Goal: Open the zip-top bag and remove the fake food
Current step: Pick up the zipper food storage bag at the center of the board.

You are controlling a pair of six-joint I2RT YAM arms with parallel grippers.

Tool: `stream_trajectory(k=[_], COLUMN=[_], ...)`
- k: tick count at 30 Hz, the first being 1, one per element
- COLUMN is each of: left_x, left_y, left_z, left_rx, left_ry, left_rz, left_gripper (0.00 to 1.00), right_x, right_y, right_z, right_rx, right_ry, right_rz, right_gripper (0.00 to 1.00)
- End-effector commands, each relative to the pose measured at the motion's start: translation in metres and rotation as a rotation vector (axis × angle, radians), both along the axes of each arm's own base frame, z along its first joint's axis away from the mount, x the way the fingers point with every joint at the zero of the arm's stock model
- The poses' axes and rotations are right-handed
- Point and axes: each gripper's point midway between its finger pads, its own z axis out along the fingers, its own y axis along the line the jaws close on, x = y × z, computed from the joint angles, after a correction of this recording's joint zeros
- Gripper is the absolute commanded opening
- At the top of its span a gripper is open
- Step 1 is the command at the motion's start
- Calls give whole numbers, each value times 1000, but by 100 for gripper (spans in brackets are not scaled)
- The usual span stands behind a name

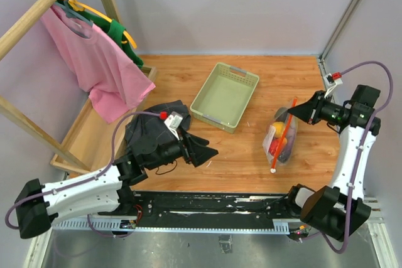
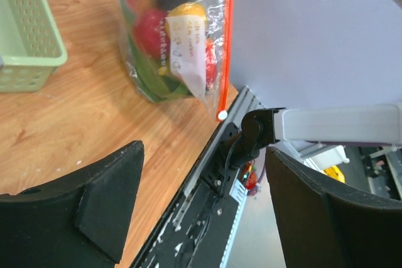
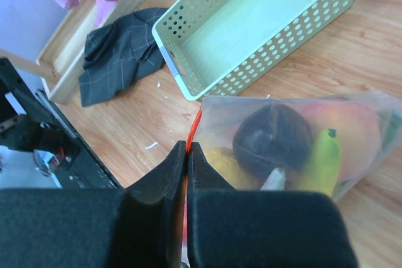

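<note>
The zip-top bag (image 1: 281, 139) stands on the wood table at the right, clear plastic with an orange-red zip strip (image 1: 284, 135) running up its side. Inside it the fake food shows: a dark purple round piece (image 3: 273, 139), a yellow banana (image 3: 320, 158) and a red fruit (image 2: 149, 29). A white label (image 2: 185, 51) faces the left wrist view. My right gripper (image 3: 188, 145) is shut on the top end of the zip strip (image 3: 193, 123). My left gripper (image 1: 210, 153) is open and holds nothing, well to the left of the bag near the table's front edge.
A pale green perforated tray (image 1: 225, 96) lies behind the bag toward the middle. A dark cloth (image 1: 154, 127) lies by my left arm. A pink shirt (image 1: 94, 61) hangs on a wooden rack (image 1: 81, 136) at the left. The black base rail (image 1: 207, 202) runs along the near edge.
</note>
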Motion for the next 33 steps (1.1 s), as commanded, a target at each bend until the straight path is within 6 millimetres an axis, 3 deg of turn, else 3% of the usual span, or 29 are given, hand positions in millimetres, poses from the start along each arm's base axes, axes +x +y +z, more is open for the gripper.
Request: stream_trajectory(k=[1, 10, 15, 18, 24, 33], left_x=[11, 21, 33, 38, 30, 29], left_y=[-21, -103, -143, -156, -182, -199], left_z=[11, 11, -8, -23, -30, -53], left_rx=[87, 252, 344, 433, 446, 597], left_ry=[-111, -142, -80, -50, -45, -76], left_rz=[111, 262, 351, 375, 343, 402], left_gripper=[81, 82, 78, 74, 68, 62], right_x=[13, 20, 23, 23, 23, 23], right_y=[6, 20, 21, 21, 21, 21], right_z=[20, 14, 9, 7, 2, 1], right_rx=[178, 283, 317, 315, 314, 319], right_ry=[62, 217, 257, 258, 261, 267], right_rz=[-113, -247, -278, -283, -283, -283], right_gripper=[1, 1, 1, 1, 1, 1])
